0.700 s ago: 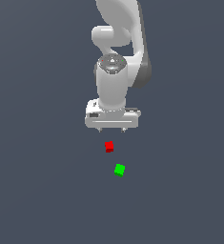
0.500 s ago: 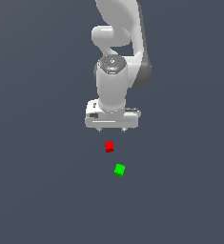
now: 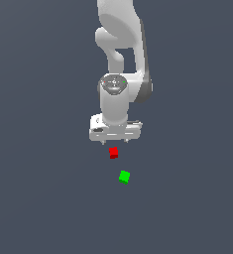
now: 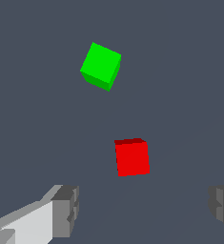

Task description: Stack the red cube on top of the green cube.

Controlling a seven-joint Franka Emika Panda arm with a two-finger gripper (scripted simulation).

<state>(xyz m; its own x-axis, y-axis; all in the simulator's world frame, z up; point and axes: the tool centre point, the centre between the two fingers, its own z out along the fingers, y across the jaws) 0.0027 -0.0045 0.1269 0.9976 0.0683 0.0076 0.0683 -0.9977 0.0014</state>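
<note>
Hovering gripper [image 3: 115, 142] well above floor, short of red cube [image 3: 113, 153], jaws apart, holding nothing; red cube lies ahead of them in wrist view, untouched, green cube [image 3: 124, 176] near, apart, open grey surface [image 3: 43, 198] all around both

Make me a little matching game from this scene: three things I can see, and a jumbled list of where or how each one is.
Things:
1. red cube
2. green cube
3. gripper

States:
A. open, holding nothing
B. lies alone, farther from the arm
C. sits on the floor just ahead of the open fingers

Pairs: 1-C, 2-B, 3-A
</note>
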